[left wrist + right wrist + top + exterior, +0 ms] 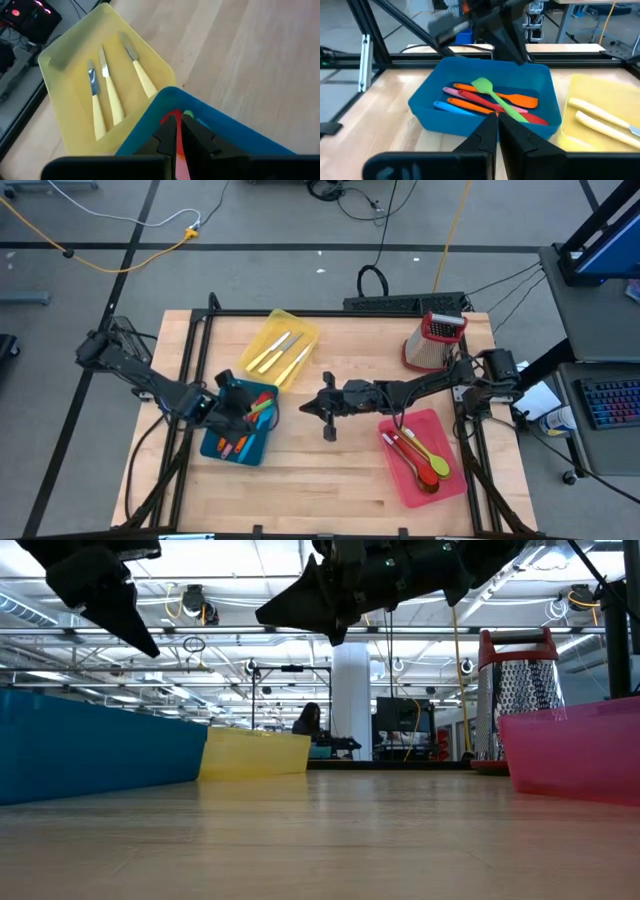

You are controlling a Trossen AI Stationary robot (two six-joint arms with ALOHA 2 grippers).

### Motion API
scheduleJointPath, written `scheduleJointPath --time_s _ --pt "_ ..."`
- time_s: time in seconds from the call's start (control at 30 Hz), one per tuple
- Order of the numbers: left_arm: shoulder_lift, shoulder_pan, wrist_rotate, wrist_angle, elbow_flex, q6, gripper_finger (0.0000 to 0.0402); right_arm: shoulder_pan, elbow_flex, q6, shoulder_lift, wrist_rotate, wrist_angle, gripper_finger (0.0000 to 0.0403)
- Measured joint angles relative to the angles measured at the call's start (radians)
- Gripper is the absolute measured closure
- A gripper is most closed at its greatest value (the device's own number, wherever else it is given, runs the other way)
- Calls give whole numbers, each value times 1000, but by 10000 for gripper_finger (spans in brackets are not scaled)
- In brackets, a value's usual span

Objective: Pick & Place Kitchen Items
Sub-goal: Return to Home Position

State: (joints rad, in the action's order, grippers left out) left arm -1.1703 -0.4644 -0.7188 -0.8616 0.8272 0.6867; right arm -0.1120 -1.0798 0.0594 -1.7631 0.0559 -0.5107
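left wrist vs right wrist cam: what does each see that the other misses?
Left wrist only: three knives whole, blades included. Right wrist only: the blue bin interior, green spatula over orange spatula, left arm above. Both: blue bin, yellow tray, cream handles. In their own views, left claw and right claw sit shut.

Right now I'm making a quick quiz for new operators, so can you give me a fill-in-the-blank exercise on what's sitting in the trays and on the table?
1. The yellow tray holds ___ cream-handled knives.
2. The green spatula lies in a bin whose colour is ___.
3. The box grater at the table's far edge has a top coloured ___.

Missing words: three; blue; red.
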Motion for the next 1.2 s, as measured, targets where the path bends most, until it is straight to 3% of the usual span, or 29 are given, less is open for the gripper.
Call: scheduleJointPath --time_s 0.2,0.4,0.53,0.7,0.97,1.2 --pt "128 0 -13 -1 0 -38 371 -8 0 -46 60 -4 56 390" --pt "272 -1 -23 -3 0 -99 371 -8 0 54 176 -7 231 391" --pt "365 -1 -78 -6 0 -107 371 -14 0 116 248 -8 366 390" --pt "465 -1 -138 -10 0 -147 371 -22 0 51 313 -16 411 390" --pt "604 -2 -120 -11 0 -243 371 8 23 -52 414 -361 406 390" --pt "732 -2 -120 0 -30 -284 371 64 217 -11 579 -372 291 394"
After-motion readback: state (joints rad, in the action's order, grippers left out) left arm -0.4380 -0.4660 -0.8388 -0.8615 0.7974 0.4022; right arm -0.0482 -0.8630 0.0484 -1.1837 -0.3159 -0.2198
